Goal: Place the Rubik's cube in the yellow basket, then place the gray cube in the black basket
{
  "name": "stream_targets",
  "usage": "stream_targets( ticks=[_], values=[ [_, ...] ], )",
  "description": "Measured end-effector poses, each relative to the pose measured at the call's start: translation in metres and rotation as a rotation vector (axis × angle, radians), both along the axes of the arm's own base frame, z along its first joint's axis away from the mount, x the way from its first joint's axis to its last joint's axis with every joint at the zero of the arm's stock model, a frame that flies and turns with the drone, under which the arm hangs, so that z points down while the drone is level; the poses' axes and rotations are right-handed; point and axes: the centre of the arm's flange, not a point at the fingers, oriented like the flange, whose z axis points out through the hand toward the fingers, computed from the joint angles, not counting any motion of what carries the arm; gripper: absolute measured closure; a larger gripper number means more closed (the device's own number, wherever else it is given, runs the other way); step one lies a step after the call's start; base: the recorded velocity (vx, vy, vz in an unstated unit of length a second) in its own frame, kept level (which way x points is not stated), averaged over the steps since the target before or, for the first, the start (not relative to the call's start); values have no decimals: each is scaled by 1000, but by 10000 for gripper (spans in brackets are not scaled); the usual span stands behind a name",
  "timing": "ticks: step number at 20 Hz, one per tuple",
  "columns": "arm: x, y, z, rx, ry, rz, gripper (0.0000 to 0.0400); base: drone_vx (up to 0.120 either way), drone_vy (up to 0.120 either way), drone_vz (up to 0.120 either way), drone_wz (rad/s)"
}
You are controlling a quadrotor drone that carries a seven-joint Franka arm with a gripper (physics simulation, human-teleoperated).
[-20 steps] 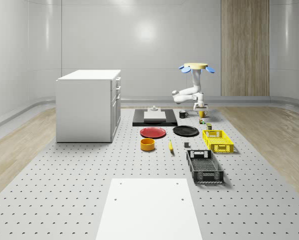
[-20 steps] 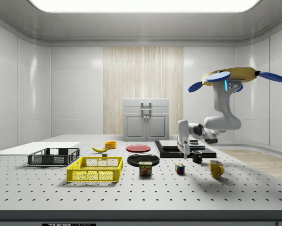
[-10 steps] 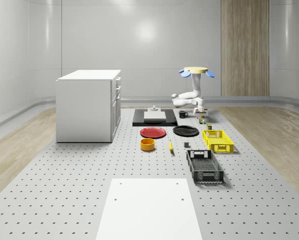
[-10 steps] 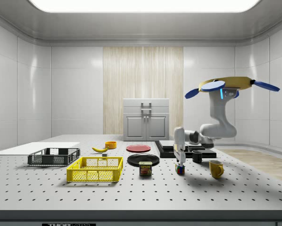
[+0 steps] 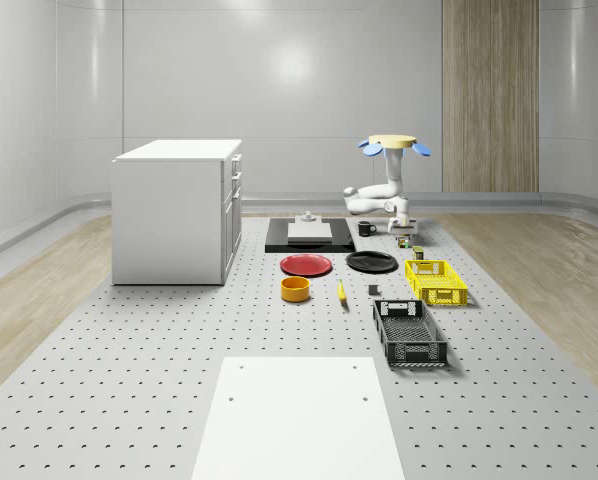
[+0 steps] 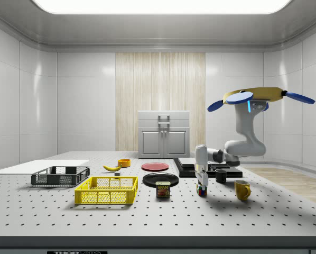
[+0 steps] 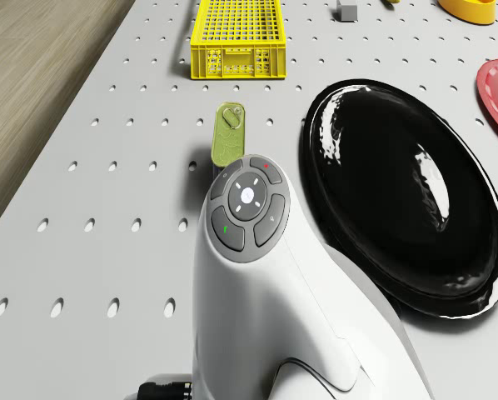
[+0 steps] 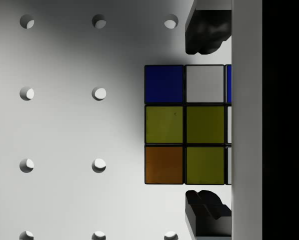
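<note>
The drone [image 6: 256,96] hovered above the far right part of the perforated table [image 5: 129,400], just beyond the black plate [image 5: 371,262], with its arm bent down toward the tabletop. The gripper [image 6: 201,183] hung straight over the Rubik's cube [image 6: 201,190], which sat on the table well to the far side of the yellow basket [image 5: 436,281], near a small tin [image 6: 163,189] and a yellow mug [image 6: 242,189]. In the wrist view the 2 fingers [image 8: 205,30] were spread, 1 on each side of the Rubik's cube [image 8: 184,125], with a gap visible between each pad and the cube's face, so nothing was pinched yet. The step in hand looked like the final lowering before closing on the cube. The cube would probably handle as a light, rigid block with flat, smooth plastic faces; the sensible hold was on 2 opposite side faces, centred on the middle row so the pads sat flat and the cube did not twist. Smooth stickers might slip under a weak squeeze, and an off-centre grip could rotate a layer. The gray cube [image 5: 373,291] lay between the yellow basket and a banana [image 5: 341,291], just beyond the black basket [image 5: 409,333], untouched, waiting for the 2nd part.
</note>
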Motion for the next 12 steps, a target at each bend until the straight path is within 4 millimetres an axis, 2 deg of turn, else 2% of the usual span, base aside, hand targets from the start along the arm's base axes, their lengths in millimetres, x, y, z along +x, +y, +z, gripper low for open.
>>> stream_targets(
  ticks=[12],
  values=[
    [4,0,11,0,0,0,0,0,0,0,0]
  ],
)
